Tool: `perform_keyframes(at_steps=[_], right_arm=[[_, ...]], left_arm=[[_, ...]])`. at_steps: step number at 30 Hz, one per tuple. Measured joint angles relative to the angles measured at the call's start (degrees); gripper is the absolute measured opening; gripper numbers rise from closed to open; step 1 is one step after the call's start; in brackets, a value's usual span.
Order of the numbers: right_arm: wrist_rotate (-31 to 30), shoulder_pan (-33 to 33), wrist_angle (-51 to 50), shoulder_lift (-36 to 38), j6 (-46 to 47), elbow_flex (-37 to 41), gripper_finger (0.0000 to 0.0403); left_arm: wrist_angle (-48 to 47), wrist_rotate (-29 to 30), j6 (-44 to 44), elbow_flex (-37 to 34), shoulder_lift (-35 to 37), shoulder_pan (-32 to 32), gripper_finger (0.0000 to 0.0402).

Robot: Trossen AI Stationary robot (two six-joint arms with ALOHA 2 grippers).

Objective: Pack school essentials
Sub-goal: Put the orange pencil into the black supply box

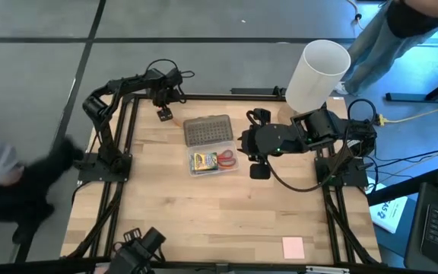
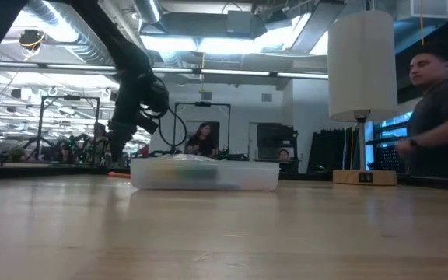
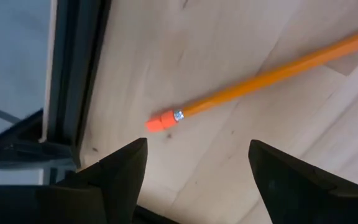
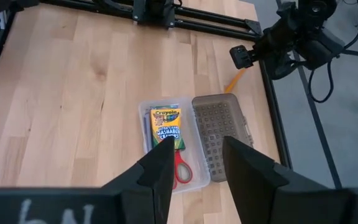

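Observation:
One orange pencil (image 3: 260, 78) lies flat on the table near the far left corner, its eraser end (image 3: 160, 121) toward the table's edge. My left gripper (image 3: 194, 165) hangs open just above it, touching nothing; it also shows in the high view (image 1: 163, 114). The clear case (image 1: 213, 161) at mid-table holds the green-and-yellow crayon box (image 4: 166, 124) and the red-handled scissors (image 4: 180, 171). Its grey dotted lid (image 4: 219, 134) lies open on the far side. My right gripper (image 1: 254, 144) is open and empty, right of the case. The pink pad (image 1: 293, 246) lies near the front right.
A tall white cylinder (image 1: 318, 74) stands on a wooden base at the table's far right. The dark frame rails (image 1: 124, 144) run along the table's sides. A person (image 2: 438, 117) stands beyond the right side. Bare wood lies in front of the case.

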State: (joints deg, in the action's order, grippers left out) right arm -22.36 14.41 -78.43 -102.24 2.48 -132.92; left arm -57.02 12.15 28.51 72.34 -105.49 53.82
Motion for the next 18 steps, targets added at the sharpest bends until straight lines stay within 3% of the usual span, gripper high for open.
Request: perform_keyframes(at_steps=[18], right_arm=[[-0.01, 0.00, 0.00, -0.02, -1.46, 0.00, 0.0136]], left_arm=[[0.88, -1.17, 0.59, 0.00, 0.00, 2.17, 0.0272]])
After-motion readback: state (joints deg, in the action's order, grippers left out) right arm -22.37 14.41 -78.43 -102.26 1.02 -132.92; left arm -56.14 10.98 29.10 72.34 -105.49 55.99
